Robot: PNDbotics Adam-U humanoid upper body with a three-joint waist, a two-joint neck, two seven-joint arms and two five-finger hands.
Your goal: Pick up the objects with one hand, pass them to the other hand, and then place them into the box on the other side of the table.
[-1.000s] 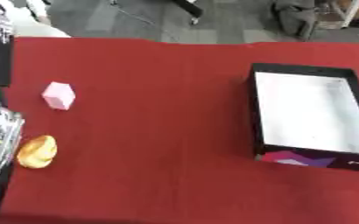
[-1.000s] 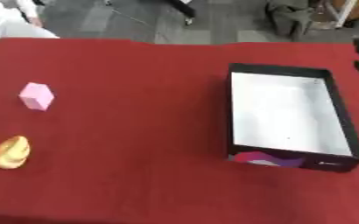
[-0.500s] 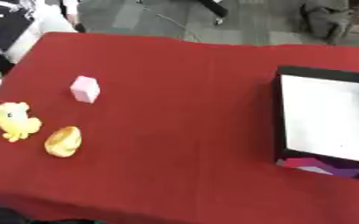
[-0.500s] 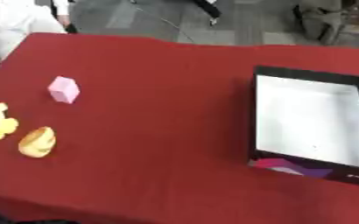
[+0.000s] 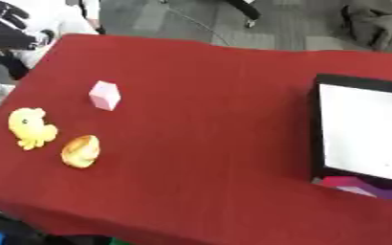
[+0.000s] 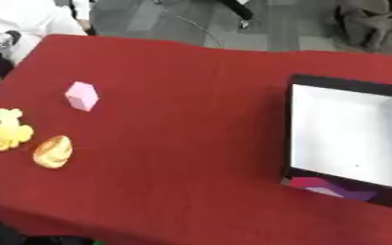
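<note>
Black against something white, the left hand shows at the upper left corner, off the table's far left corner and touching nothing. It is too blurred to tell whether it is open or closed. The right hand is out of sight.

Nearest to that hand, toward the viewer and a little inward, a pink block stands on the red table, one upright edge turned to the camera. Further from the hand, close to the table's left edge, lies a yellow duck toy, its head at the far end and its body running toward the near edge. Just beside it, on the side toward the table's middle, a golden oval piece lies with its long axis running roughly far to near, its top leaning slightly right. The three are apart from one another.

Across from the hand a wide stretch of bare red cloth runs from these things to the box, which sits well apart at the opposite side. It is black-walled and white inside, with its long axis running far to near and its right part cut off by the frame. Its near wall carries a magenta and purple print; any lettering there is too blurred to read. Grey floor lies beyond the far edge.
</note>
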